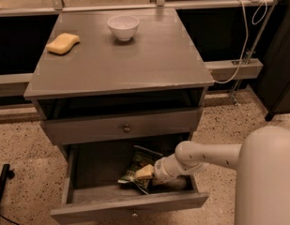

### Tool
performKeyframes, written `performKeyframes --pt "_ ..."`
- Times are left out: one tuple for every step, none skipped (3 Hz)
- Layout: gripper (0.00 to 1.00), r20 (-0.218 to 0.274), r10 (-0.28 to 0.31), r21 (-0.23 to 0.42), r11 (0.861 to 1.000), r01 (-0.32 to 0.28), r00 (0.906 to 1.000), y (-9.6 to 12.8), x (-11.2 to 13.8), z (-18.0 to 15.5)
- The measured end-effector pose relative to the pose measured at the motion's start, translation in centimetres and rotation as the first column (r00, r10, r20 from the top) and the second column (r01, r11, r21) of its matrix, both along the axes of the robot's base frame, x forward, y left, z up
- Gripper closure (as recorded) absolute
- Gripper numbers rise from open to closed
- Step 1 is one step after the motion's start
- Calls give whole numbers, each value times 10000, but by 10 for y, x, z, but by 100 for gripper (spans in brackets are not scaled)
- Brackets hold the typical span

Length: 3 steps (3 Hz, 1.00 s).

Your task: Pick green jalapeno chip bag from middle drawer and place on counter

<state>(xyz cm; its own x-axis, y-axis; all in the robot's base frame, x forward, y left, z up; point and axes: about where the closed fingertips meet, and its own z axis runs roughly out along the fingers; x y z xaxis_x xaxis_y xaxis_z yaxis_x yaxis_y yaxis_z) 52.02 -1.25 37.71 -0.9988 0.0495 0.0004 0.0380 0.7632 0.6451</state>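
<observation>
The green jalapeno chip bag (136,162) stands tilted up inside the open middle drawer (130,207), right of its centre. My gripper (145,173) reaches into the drawer from the right on a white arm. It is closing on the bag's lower right part, with a pale finger lying over the bag's front. The counter (135,64) is the grey top of the cabinet above.
A white bowl (123,27) and a yellow sponge (63,43) sit at the back of the counter. A closed drawer front with a round knob (126,128) is just above the open drawer. A white cable (243,41) hangs at the right. My white body fills the lower right corner.
</observation>
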Motion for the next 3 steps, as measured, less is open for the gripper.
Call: performKeyframes --pt "56 37 -94 96 9999 93 9999 -2 -1 3" --pt "79 403 -543 546 9972 521 9977 -11 -4 16" --pt "99 1109 -829 1415 9877 669 9904 -19 -8 46"
